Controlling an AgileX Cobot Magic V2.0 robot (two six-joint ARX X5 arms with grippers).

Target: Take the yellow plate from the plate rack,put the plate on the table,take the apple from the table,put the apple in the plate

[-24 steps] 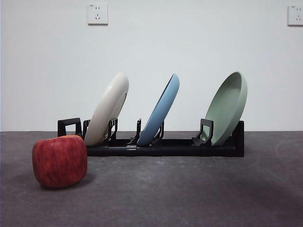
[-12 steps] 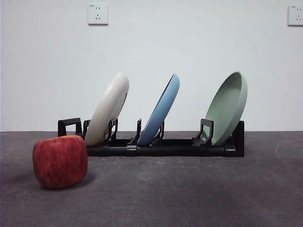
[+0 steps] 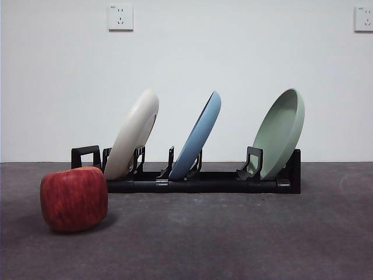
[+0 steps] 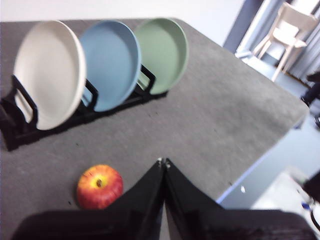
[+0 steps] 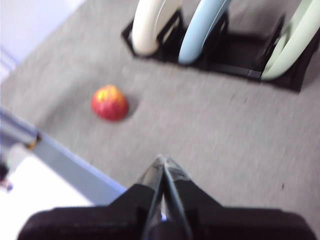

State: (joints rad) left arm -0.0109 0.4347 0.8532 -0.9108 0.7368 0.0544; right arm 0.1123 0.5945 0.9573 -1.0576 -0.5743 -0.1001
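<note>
The cream yellow plate (image 3: pixel 134 133) leans in the left slot of the black plate rack (image 3: pixel 204 179); it also shows in the left wrist view (image 4: pixel 48 72) and the right wrist view (image 5: pixel 150 22). The red apple (image 3: pixel 74 198) lies on the dark grey table (image 3: pixel 233 245) in front of the rack's left end, also in the left wrist view (image 4: pixel 99 186) and the right wrist view (image 5: pixel 110 102). My left gripper (image 4: pixel 163 162) is shut and empty, high above the table near the apple. My right gripper (image 5: pixel 161 159) is shut and empty, high above the table's front. Neither shows in the front view.
A blue plate (image 3: pixel 199 135) stands in the rack's middle slot and a pale green plate (image 3: pixel 281 132) in the right slot. The table's edge (image 4: pixel 260 160) runs close by in the left wrist view, with a chair (image 4: pixel 287 30) beyond it.
</note>
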